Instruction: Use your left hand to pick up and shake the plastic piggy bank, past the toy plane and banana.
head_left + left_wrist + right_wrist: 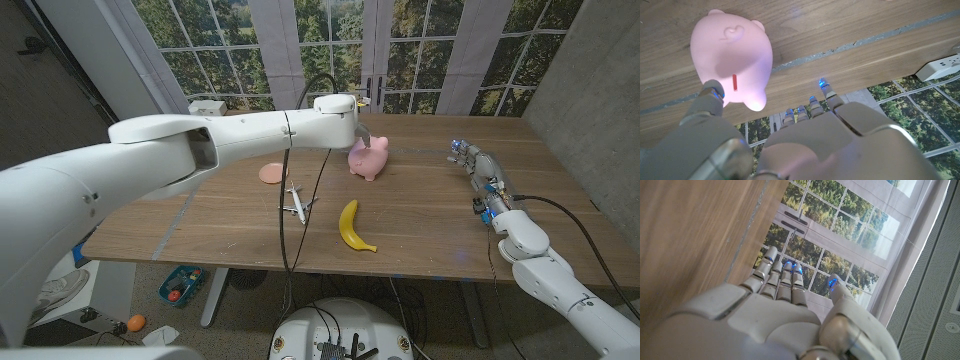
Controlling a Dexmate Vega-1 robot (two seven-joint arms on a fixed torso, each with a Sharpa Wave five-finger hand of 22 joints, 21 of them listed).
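The pink plastic piggy bank (368,158) stands on the far middle of the wooden table (430,215). My left hand (345,112) hovers just above and behind it, fingers apart and holding nothing. In the left wrist view the thumb (710,95) is at the side of the piggy bank (732,57), by its red coin slot, while the other fingers (812,107) reach past it without touching. The toy plane (296,202) and the banana (354,226) lie nearer the front edge. My right hand (478,170) stays at the table's right with fingers (782,280) extended and empty.
A flat pink disc (271,172) lies left of the piggy bank. A white box (207,107) sits at the table's back left corner. A white power strip (940,67) shows beyond the table's far edge. A black cable (286,220) hangs from my left arm over the plane.
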